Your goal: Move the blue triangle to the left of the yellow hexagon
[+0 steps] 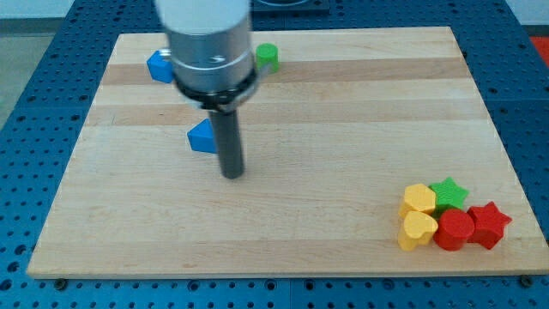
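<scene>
The blue triangle lies on the wooden board, left of centre. The yellow hexagon sits in a cluster near the view's bottom right corner. My tip rests on the board just right of and slightly below the blue triangle, close to it; the rod's shaft stands right beside the triangle's right edge. The arm's grey cylinder body rises above the rod toward the view's top.
A second blue block lies at the view's top left, partly behind the arm. A green block sits at the top centre. By the hexagon lie a green star, a yellow heart, a red block and a red star.
</scene>
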You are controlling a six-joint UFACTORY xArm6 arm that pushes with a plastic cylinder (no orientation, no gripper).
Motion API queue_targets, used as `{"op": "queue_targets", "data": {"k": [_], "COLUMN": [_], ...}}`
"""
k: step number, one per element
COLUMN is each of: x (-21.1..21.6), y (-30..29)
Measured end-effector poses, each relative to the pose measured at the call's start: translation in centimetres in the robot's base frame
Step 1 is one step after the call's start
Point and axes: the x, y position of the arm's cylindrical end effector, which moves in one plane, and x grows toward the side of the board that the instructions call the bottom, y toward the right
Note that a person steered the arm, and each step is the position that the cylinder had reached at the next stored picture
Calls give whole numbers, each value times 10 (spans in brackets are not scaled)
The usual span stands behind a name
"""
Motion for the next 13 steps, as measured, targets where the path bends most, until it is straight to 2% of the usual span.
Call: {"op": "queue_targets", "data": {"k": [2, 3, 4, 5, 7, 9, 10, 12, 13], "x": [-3, -53, -65, -64, -45, -1, -1, -4, 11], "y": [-77, -60, -48, -44, 37, 91, 93, 59, 54]}}
